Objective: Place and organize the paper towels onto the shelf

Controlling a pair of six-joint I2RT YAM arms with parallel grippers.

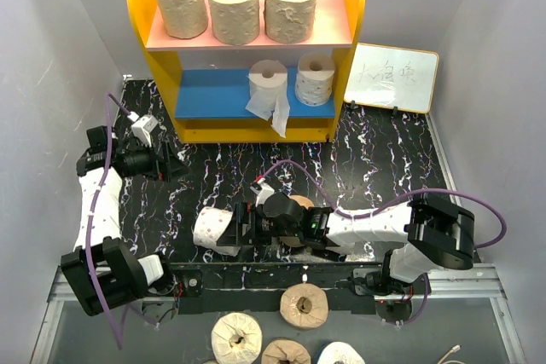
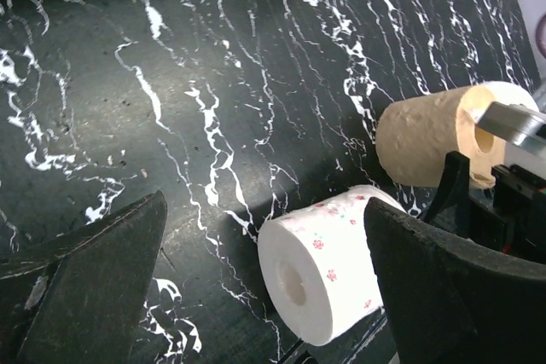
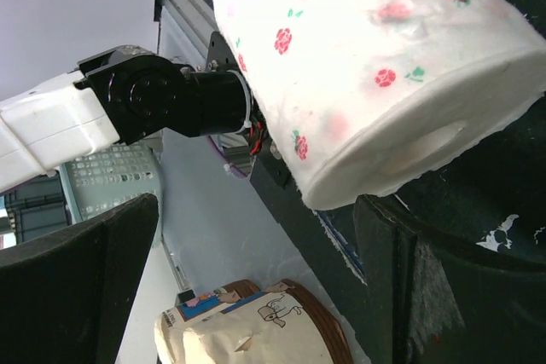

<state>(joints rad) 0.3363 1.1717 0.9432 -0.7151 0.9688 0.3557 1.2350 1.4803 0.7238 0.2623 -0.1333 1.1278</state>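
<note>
The shelf [image 1: 141, 14] stands at the back, with three tan paper towels [image 1: 235, 8] on its pink board. Two white ones [image 1: 314, 78] stand on the blue board, and one [image 1: 269, 83] trails a loose sheet. A white roll with pink dots [image 1: 213, 228] lies on its side near the table's front edge; it also shows in the left wrist view [image 2: 324, 262] and the right wrist view [image 3: 375, 66]. My right gripper [image 1: 241, 229] [image 3: 256, 296] is open with its tips at this roll. A tan roll [image 1: 300, 204] [image 2: 426, 142] lies behind the right wrist. My left gripper [image 1: 166, 164] [image 2: 264, 296] is open and empty at the left.
A small white writing board [image 1: 392, 76] leans at the back right. Several more rolls [image 1: 304, 304] lie below the table's front rail. In the right wrist view a paper pack [image 3: 247, 330] and a pale basket [image 3: 111, 176] sit on the floor below the left arm's base [image 3: 162, 95].
</note>
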